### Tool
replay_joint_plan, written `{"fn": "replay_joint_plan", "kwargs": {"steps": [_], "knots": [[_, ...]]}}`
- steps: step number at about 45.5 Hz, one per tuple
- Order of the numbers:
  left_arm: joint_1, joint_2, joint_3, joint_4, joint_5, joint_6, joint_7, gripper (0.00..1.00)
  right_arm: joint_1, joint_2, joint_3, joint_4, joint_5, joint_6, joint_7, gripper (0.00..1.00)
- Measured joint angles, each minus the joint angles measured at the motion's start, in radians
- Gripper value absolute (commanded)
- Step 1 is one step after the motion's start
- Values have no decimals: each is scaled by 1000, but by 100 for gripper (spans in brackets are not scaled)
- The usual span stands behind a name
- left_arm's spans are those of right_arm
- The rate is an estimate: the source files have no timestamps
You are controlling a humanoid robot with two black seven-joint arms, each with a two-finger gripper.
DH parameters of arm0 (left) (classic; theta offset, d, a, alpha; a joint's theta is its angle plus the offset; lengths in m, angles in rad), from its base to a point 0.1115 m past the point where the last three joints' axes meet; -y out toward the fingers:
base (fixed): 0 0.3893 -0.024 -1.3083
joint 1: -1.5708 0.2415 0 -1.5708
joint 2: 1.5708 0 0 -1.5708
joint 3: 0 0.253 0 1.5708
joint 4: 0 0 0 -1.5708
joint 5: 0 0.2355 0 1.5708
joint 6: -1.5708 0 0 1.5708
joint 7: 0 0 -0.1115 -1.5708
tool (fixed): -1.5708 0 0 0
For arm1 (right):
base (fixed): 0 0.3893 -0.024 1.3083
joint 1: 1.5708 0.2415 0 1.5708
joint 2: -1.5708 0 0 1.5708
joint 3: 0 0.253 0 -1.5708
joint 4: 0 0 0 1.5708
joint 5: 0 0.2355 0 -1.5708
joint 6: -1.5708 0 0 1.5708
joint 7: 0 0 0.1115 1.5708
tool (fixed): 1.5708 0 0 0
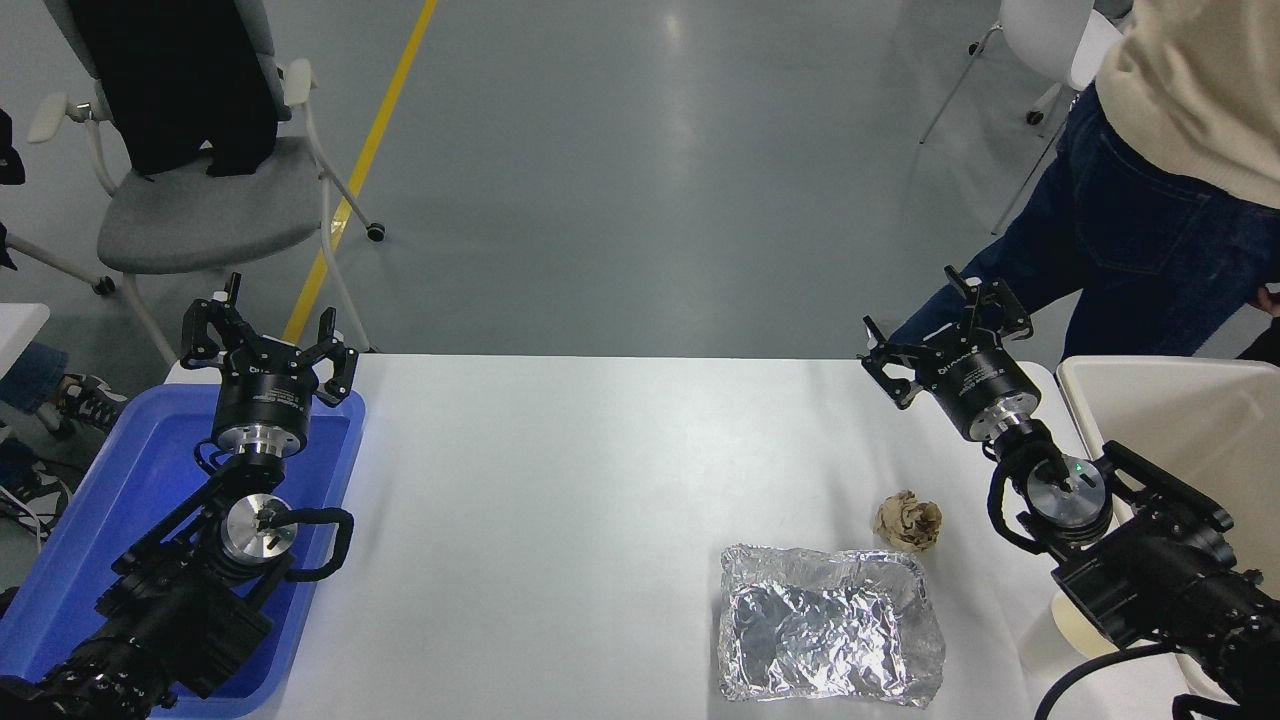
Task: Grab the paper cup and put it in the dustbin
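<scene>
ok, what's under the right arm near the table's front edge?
The paper cup sits there on the white table, beside the dustbin. Only its side and part of the cream rim show; the right arm covers the rest.

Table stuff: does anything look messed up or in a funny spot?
Yes. The foil tray is crinkled and dented, and a crumpled paper ball lies just beyond it. The paper cup sits half hidden under the right arm, beside the dustbin. Nothing looks spilled.
</scene>
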Motion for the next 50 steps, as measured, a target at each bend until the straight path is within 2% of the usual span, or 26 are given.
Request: {"fn": "replay_joint_plan", "kwargs": {"steps": [20, 28, 39, 50], "knots": [[0, 0, 0, 0, 2, 0, 0, 99, 1, 0, -3, 4, -4, 0, 0, 100], [-1, 0, 0, 0, 2, 0, 0, 99, 14, -5, -4, 10, -47, 0, -1, 100], [-1, 0, 0, 0, 1, 0, 0, 99, 66, -78, -35, 78, -234, -4, -9, 100], [1, 0, 0, 0, 0, 0, 0, 99, 195, -254, -207, 248, -429, -33, -15, 100]]}}
